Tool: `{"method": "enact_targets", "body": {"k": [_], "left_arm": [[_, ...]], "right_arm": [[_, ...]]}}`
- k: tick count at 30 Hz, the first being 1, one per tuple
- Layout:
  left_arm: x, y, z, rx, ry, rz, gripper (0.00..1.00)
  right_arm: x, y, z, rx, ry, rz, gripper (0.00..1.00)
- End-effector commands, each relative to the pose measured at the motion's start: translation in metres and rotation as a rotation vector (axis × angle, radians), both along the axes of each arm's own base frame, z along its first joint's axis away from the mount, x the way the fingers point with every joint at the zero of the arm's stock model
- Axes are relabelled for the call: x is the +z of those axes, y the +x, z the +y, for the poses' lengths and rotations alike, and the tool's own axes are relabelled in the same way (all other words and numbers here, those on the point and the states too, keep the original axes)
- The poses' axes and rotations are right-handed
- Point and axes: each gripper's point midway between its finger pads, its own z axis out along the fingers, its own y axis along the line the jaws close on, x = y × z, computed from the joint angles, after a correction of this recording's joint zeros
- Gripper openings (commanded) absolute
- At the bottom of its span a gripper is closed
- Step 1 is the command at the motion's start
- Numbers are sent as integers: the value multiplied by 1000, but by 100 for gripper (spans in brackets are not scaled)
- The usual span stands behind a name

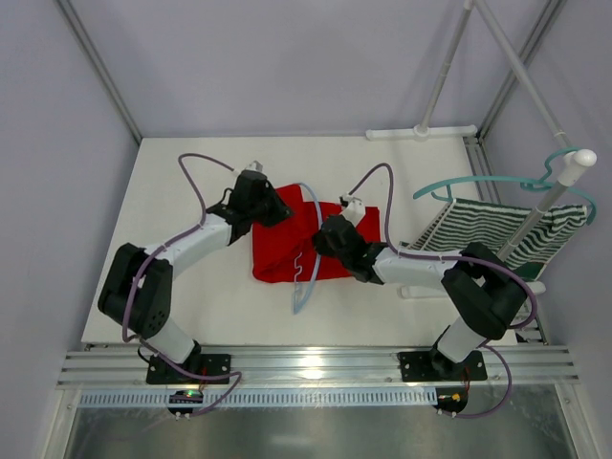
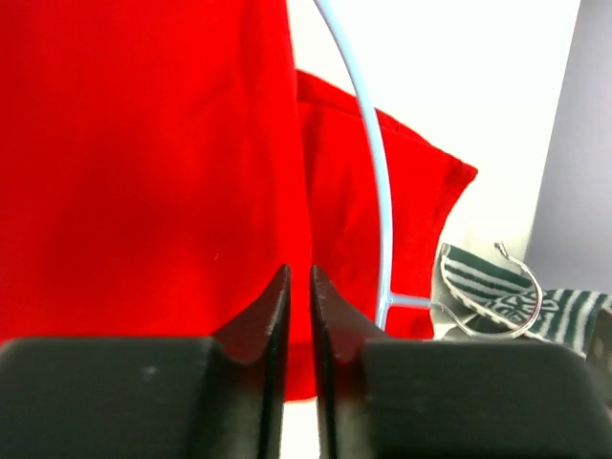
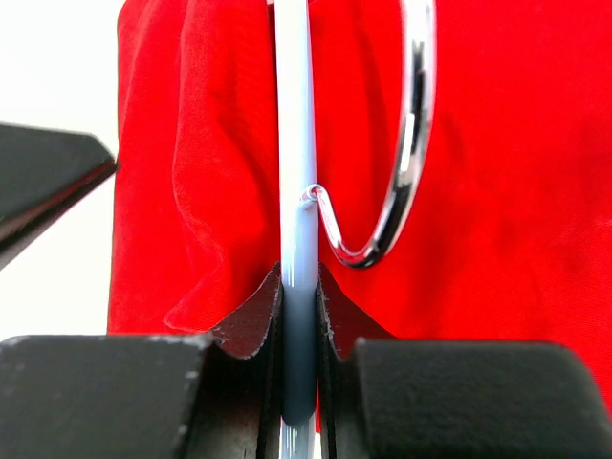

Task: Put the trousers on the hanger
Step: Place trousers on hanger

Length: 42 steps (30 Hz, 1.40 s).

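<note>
The red trousers (image 1: 277, 253) lie folded in the middle of the white table. The pale blue hanger (image 1: 308, 277) lies across them, its wavy bar reaching past their near edge. My left gripper (image 1: 277, 212) sits at the trousers' far left part. In the left wrist view it (image 2: 298, 273) is almost shut above the trousers (image 2: 143, 143), holding nothing, with the hanger's arm (image 2: 378, 172) just to the right. My right gripper (image 1: 325, 239) is shut on the hanger's bar (image 3: 295, 143) next to the metal hook (image 3: 411, 143), with the trousers (image 3: 516, 191) behind.
At the right, a darker teal hanger (image 1: 478, 182) carries a green-and-white striped garment (image 1: 488, 229) on a white rack pole (image 1: 555, 191). The striped cloth also shows in the left wrist view (image 2: 488, 287). A white rail (image 1: 421, 132) lies at the table's far edge.
</note>
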Motion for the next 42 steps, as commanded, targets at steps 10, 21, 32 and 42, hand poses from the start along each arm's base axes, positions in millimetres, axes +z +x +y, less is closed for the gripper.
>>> {"method": "enact_targets", "body": {"k": [10, 21, 32, 42], "left_arm": [[-69, -18, -35, -135, -90, 135, 1], [-37, -23, -29, -193, -117, 96, 14], [-42, -54, -11, -217, -64, 120, 16], [-41, -64, -29, -252, -193, 90, 15]], "right_arm": [[47, 5, 31, 64, -31, -121, 4], [45, -8, 31, 154, -98, -107, 20], [47, -23, 21, 181, -85, -94, 36], [46, -37, 30, 236, -41, -93, 34]]}}
